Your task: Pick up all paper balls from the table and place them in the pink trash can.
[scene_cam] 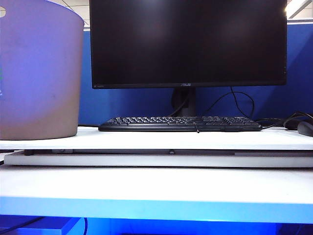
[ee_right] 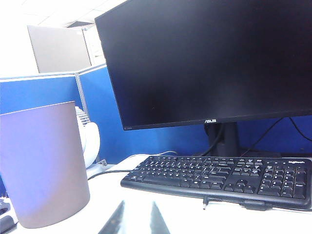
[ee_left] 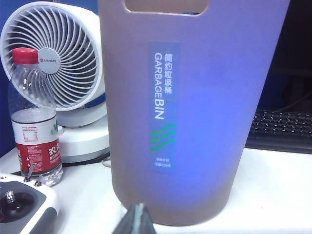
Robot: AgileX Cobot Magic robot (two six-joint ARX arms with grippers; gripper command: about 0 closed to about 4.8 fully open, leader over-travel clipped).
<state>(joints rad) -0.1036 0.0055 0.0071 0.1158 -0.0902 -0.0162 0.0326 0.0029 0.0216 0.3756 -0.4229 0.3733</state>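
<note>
On the white tabletop (scene_cam: 156,139) I see the tall dusky-pink plastic trash can (ee_left: 195,112) directly before my left tool (ee_left: 138,220), which is pinched shut and empty. My right tool (ee_right: 137,219) stands spread open, also empty, facing the black keyboard (ee_right: 219,178). No paper balls show; nothing's begun, so I must first find one.

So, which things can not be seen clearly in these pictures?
- Paper balls: none visible in any view.
- Pink trash can: inside hidden by its own wall in all views; exterior view cuts its left side.
- Left gripper: only shut tips, cut by the frame edge.
- Right gripper: open, blurred tips only.
- Neither arm shows in the exterior view.
</note>
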